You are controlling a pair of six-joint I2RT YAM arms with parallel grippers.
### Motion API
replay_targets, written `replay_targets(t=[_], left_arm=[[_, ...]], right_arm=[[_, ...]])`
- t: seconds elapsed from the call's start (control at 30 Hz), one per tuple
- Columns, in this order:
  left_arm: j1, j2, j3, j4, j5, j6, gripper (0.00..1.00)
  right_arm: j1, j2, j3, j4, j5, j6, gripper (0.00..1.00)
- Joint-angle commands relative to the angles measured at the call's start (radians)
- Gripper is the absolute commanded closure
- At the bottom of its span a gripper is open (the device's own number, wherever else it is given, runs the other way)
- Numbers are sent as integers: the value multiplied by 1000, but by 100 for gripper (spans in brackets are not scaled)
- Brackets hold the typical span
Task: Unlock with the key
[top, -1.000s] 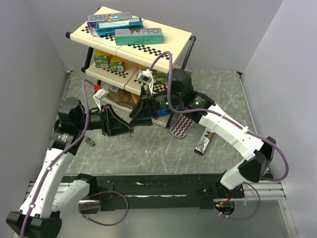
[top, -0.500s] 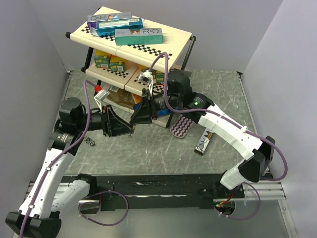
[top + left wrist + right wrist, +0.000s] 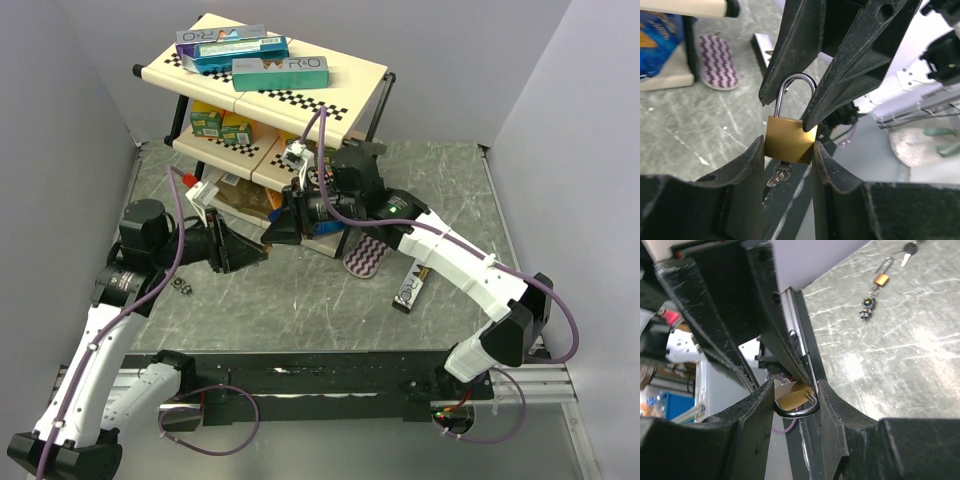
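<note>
**Both tools on padlock, key in lock**

Left tool (image 3: 788, 156) is part open and clenched on the brass padlock (image 3: 790, 141) body, one finger on each side. Right tool (image 3: 795, 396) pinches its shackle (image 3: 793, 80) from the opposite side, with both fingers touching the steel loop. The padlock is held in the air over the worktop's (image 3: 300, 300) left half. The key (image 3: 781, 173) sits in the keyway underneath.

Versus a second ago, the right tool has narrowed onto the shackle. The left grip is unchanged. Both arms have shifted slightly toward the far edge.

Count: 2 tools, 1 held padlock, 1 key in it, and 1 small spare padlock (image 3: 882, 278) lying near the worktop's left edge.
</note>
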Motion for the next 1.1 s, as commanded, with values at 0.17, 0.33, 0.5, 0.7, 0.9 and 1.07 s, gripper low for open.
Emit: replay_targets(t=[0.17,0.33,0.5,0.7,0.9,1.07], left_arm=[[18,-30,3,-62,-245,51,99],[18,-40,-14,-43,-269,48,99],[17,-53,-14,-62,-339,62,99],[14,-55,-25,-88,-394,85,99],[12,-55,-26,-95,-443,97,99],[11,-64,-25,-114,-504,113,99]], right_arm=[[22,51,105,-20,220,136,100],[40,119,167,-40,352,197,98],[53,189,240,-91,489,220,92],[70,261,322,-124,593,217,85],[105,346,443,-184,664,191,76],[116,385,483,-209,740,179,69]])
